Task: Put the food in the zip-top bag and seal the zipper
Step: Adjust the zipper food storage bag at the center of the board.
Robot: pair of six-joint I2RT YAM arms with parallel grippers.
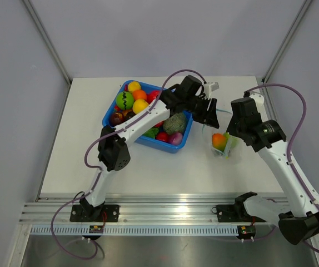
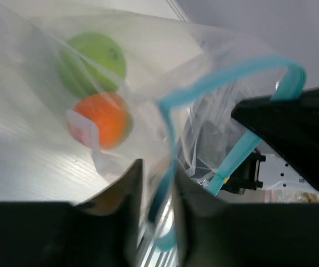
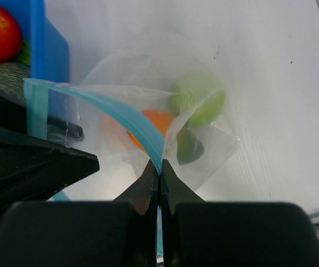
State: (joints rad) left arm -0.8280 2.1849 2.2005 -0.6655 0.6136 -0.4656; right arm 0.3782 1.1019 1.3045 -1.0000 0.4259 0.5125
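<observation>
The zip-top bag (image 1: 226, 146) hangs just above the table right of the bin, with an orange fruit (image 1: 219, 140) and a green fruit inside. My left gripper (image 1: 210, 115) is opening at its left mouth edge; in the left wrist view its jaws (image 2: 158, 183) are parted around the blue-green zipper (image 2: 226, 75), with the green fruit (image 2: 93, 61) and orange fruit (image 2: 101, 119) beyond. My right gripper (image 1: 233, 132) is shut on the zipper strip (image 3: 115, 111) at its right end (image 3: 159, 169). The mouth gapes between the two grippers. More food (image 1: 125, 100) fills the bin.
The blue bin (image 1: 183, 142) sits at centre back, directly under my left arm. My two grippers are close together above the bag. A white block (image 1: 213, 87) is part of the left gripper. A metal rail (image 1: 165, 214) runs along the near table edge.
</observation>
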